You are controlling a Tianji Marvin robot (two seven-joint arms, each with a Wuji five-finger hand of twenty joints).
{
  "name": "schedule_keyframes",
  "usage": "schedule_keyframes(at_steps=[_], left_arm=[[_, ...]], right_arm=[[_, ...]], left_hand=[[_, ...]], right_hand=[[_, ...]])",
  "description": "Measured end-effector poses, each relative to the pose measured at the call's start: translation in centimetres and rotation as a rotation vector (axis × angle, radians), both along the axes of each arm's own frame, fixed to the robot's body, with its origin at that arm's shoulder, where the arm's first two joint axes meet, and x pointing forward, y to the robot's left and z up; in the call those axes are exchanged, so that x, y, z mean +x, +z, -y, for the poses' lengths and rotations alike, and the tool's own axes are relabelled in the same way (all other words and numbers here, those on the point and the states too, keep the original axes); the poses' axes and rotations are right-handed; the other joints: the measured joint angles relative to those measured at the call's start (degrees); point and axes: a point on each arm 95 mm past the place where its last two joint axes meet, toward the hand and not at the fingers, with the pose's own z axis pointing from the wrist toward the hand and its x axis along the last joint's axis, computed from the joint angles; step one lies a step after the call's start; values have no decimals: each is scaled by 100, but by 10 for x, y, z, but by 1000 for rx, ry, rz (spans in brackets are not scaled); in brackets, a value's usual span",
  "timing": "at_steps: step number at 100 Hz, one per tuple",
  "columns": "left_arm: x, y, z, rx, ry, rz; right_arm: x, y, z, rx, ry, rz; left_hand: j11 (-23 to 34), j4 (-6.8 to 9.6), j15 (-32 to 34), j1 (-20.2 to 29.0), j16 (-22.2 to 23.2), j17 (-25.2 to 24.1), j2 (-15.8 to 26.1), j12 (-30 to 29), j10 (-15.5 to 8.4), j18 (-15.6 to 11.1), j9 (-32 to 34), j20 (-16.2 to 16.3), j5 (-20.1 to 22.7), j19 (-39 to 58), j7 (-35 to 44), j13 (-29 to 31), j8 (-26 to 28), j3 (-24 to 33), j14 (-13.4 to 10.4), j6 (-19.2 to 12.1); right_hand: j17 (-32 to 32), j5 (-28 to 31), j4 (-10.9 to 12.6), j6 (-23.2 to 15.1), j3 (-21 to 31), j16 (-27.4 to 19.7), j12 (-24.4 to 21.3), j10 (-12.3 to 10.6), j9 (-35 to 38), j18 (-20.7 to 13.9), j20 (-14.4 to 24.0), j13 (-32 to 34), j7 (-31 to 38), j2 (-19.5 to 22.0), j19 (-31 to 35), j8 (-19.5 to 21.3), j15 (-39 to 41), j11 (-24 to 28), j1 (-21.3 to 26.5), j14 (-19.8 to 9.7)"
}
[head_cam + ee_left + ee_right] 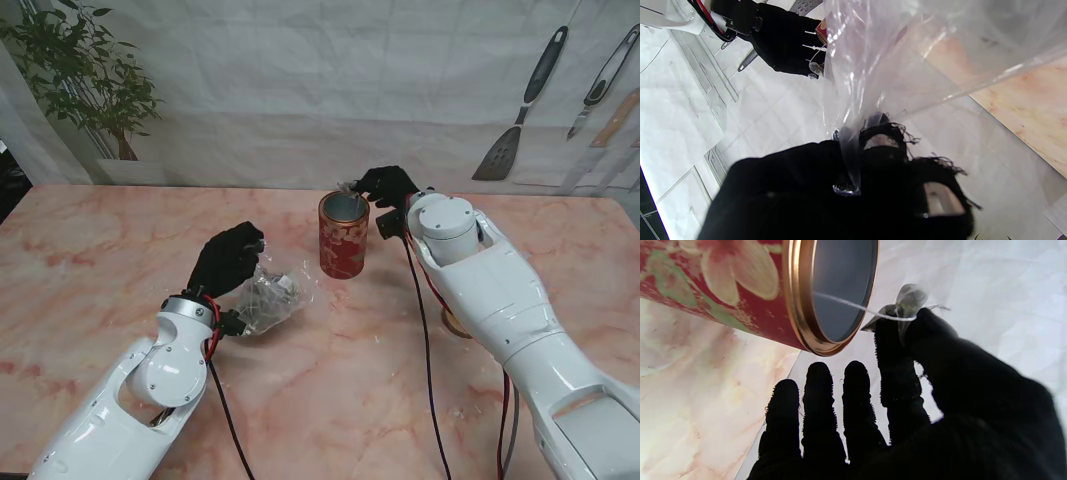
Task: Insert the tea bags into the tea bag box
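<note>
The tea bag box is a red round tin (343, 236) with flower print, upright at the table's middle; its open gold-rimmed mouth (840, 293) shows in the right wrist view. My right hand (386, 185) hovers at the tin's far right rim, thumb and forefinger pinched on a small tea bag (907, 303) whose white string (846, 303) trails across the mouth. My left hand (227, 258) is shut on the edge of a clear plastic bag (268, 298) lying left of the tin; the film (893, 56) fills the left wrist view.
A pale marble table (330, 400) spreads all round. A potted plant (85, 75) stands at the far left. Spatulas and utensils (525, 105) hang on the wall at the far right. A small round object (455, 322) lies by my right forearm.
</note>
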Motion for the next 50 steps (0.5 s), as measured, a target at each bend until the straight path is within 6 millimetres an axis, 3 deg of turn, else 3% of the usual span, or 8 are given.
schedule_keyframes(at_steps=[27,43,50], left_arm=[[0,0,0,-2,0,-2],[0,0,0,-2,0,-2],[0,0,0,-2,0,-3]], right_arm=[[0,0,-4,-40,-5,-11],[1,1,-7,-78,10,-5],[1,2,-8,-79,15,-5]], left_hand=[[-1,0,0,0,0,0,0,0,0,0,0,0,0,0,-1,0,0,0,0,0],[-1,0,0,1,0,0,0,0,0,0,0,0,0,0,-1,0,0,0,0,0],[-1,0,0,1,0,0,0,0,0,0,0,0,0,0,-1,0,0,0,0,0]], right_hand=[[6,-185,0,-42,254,2,1,0,0,5,-43,80,89,-354,152,370,69,115,-532,-3],[6,-185,4,55,435,2,1,0,-7,8,-143,80,-306,-424,198,980,71,132,-1224,-3],[0,-185,316,104,419,3,1,0,-8,8,-148,80,-450,-424,200,1304,71,132,-1373,-3]])
